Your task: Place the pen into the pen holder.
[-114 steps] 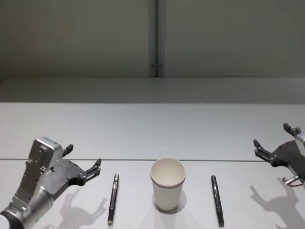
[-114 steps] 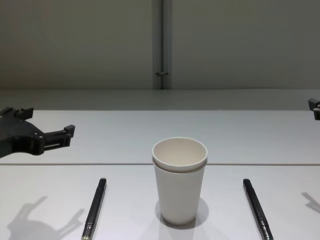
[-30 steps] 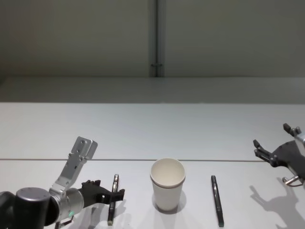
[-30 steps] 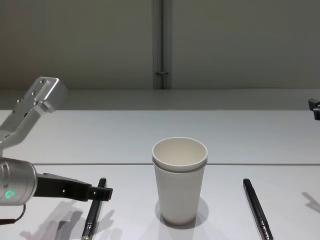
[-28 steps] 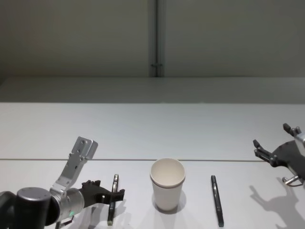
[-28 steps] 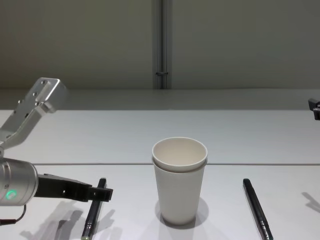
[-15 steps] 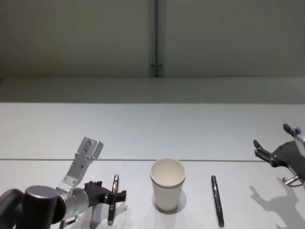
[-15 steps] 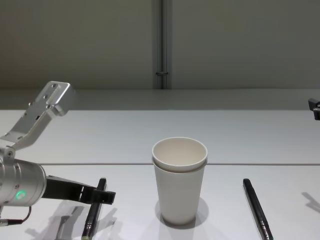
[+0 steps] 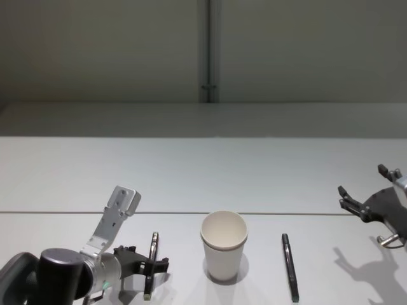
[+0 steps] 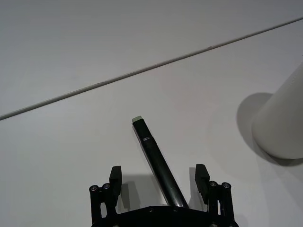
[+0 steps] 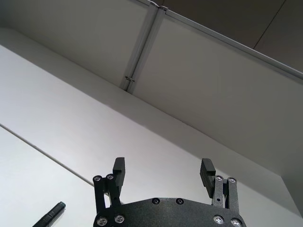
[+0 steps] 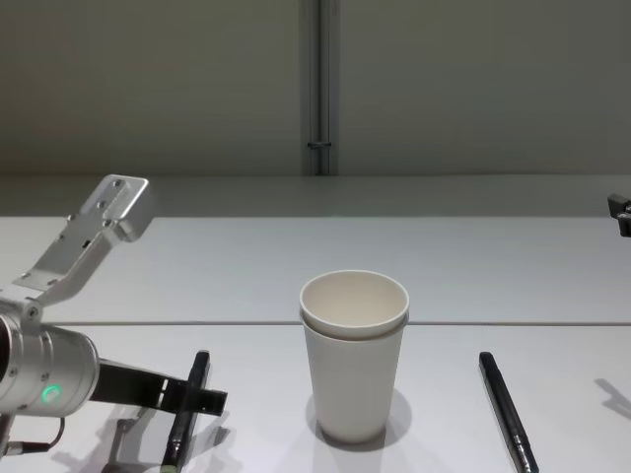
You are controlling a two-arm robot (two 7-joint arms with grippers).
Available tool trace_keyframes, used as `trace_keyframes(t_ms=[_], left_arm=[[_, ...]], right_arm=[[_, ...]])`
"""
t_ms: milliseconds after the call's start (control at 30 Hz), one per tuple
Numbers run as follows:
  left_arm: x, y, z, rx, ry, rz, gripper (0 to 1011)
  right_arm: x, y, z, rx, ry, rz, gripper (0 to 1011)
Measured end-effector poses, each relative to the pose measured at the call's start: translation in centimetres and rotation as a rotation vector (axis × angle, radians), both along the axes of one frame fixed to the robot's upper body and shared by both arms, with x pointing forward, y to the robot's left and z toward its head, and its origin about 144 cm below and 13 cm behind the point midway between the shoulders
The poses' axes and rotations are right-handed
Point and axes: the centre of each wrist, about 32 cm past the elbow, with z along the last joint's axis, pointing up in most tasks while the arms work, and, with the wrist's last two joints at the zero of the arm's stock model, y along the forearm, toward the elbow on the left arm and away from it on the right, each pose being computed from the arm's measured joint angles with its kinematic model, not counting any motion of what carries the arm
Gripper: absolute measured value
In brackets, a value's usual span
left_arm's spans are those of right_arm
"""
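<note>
Head view: the left gripper (image 9: 151, 264) has sunk lower, arm angled down over the left pen (image 9: 154, 243), just beside the cup (image 9: 224, 251); the right gripper (image 9: 364, 182) is parked, spread. Left wrist view: fingers (image 10: 115, 176) apart, flanking the pen on the table (image 10: 71, 56).

Bare table (image 12: 246, 266) lies open on both sides of the left pen (image 10: 152, 151), straddled by the left gripper (image 10: 159, 170) with fingers spread (gaps each side); the pen holder (image 12: 354, 355) stands near, to its right.
</note>
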Motion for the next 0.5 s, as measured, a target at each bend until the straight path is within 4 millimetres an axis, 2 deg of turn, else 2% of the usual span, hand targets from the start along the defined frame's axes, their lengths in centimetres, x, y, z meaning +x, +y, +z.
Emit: trace_keyframes(t_ms=[500], left_arm=[[0.18,-0.22,-0.07,0.026,0.02,0.004,1001]], right_arm=[[0.0,0.0,0.0,0.0,0.0,0.0,1009]])
